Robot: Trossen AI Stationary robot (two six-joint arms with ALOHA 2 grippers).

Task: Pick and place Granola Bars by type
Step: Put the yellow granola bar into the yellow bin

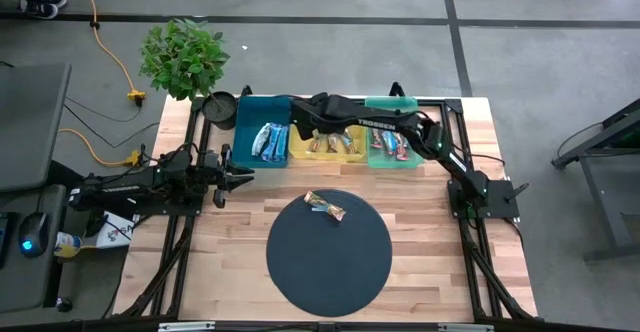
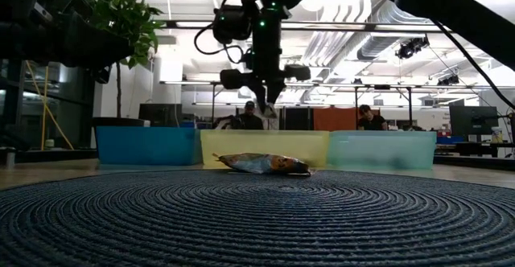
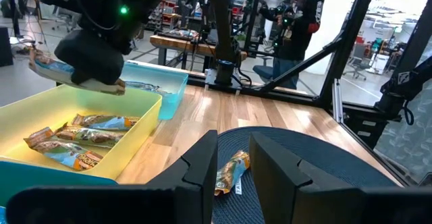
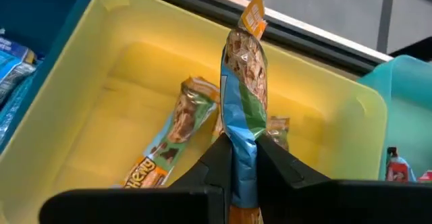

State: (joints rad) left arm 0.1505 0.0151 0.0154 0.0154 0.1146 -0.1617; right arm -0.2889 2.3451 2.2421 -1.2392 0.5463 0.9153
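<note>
Right gripper (image 4: 236,158): mine, hanging over the yellow bin (image 1: 300,153), clamped on one granola bar (image 4: 241,109) that lies roughly level between my fingers.
Held bar: tan-gold with a blue-green band, the same look as the bars lying below it.
Yellow bin contents: several matching bars (image 3: 84,140) on its floor, seen from both wrist views.
Teal bin (image 1: 247,132): holds blue-white bars (image 1: 270,140); it sits just beside the yellow bin.
Green bin (image 1: 410,162): on the yellow bin's other side, with red-pink bars (image 1: 392,146) in it.
Left gripper (image 1: 236,176): waiting at the counter's (image 1: 430,262) left edge, fingers apart, holding nothing.
Still to sort: one bar (image 1: 325,206) lying flat on the round dark mat (image 1: 330,262), apart from all three bins.
Step in hand: I judge this the placing step, the bar already over the bin of its kind.
Next move: lower a little and spread my fingers so the bar drops among its fellows, not across the rim shared with the green bin; then the bar on the mat needs fetching.
</note>
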